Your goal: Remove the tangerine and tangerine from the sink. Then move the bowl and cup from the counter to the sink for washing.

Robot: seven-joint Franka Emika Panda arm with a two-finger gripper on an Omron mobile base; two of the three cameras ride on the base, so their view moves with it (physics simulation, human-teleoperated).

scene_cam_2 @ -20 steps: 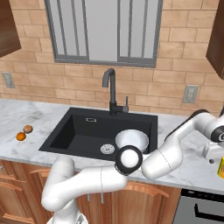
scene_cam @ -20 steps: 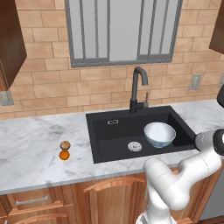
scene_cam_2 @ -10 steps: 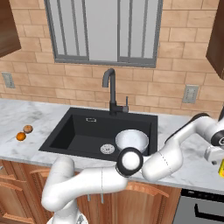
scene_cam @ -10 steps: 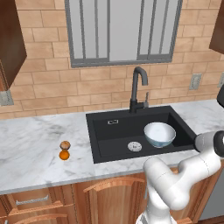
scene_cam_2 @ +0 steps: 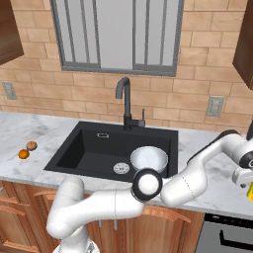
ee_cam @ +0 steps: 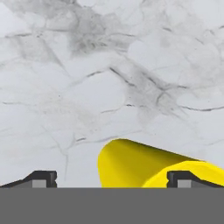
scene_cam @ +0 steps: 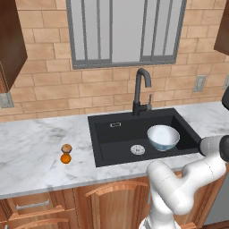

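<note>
The gripper (ee_cam: 112,178) is being held with its fingers (ee_cam: 40,178) spread wide, nothing pinched. The yellow cup (ee_cam: 144,166) is lying off-centre between them, crowding one finger tip on the counter (ee_cam: 109,74). If the fingers are closed from here, the cup is likely being nudged aside or clipped on its rim.

Rendered, even bright light, no glare or motion blur. Soft shadows only: faint under the small items (scene_cam: 65,154) on the worktop (scene_cam: 36,152), darker inside the sink (scene_cam: 112,143). Hand view close-up, slightly soft, low-res textures.
</note>
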